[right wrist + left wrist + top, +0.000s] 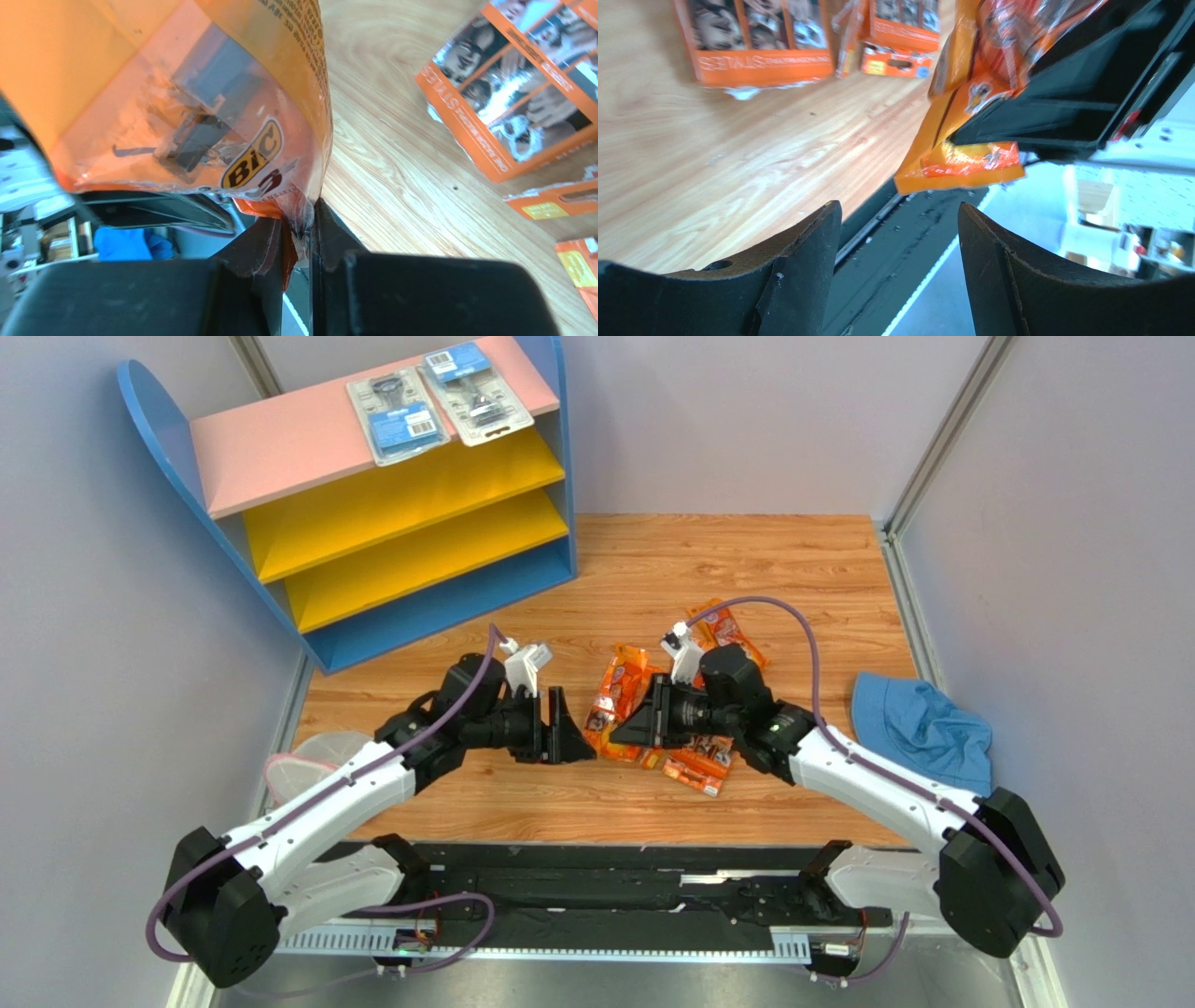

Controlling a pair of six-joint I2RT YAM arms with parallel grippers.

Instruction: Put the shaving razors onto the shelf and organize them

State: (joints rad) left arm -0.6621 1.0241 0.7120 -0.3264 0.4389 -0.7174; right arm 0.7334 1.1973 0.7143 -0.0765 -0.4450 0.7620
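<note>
My right gripper [631, 731] is shut on the edge of a small orange razor bag [619, 689], held well above the wooden table; the bag fills the right wrist view [189, 105] above the closed gripper [300, 225]. My left gripper [575, 739] is open and empty, facing the bag from the left at close range. In the left wrist view the gripper [898, 217] has the bag [962, 150] hanging just beyond it. Two clear blister packs [397, 415] [478, 389] lie on the pink top board of the shelf [281, 441]. Both yellow boards show bare.
More orange razor packs lie on the table: one behind the right wrist [725, 627], several near it [697, 765], and wider cards [763, 42] [519, 98]. A blue cloth [919, 725] lies at the right. Grey walls enclose the table.
</note>
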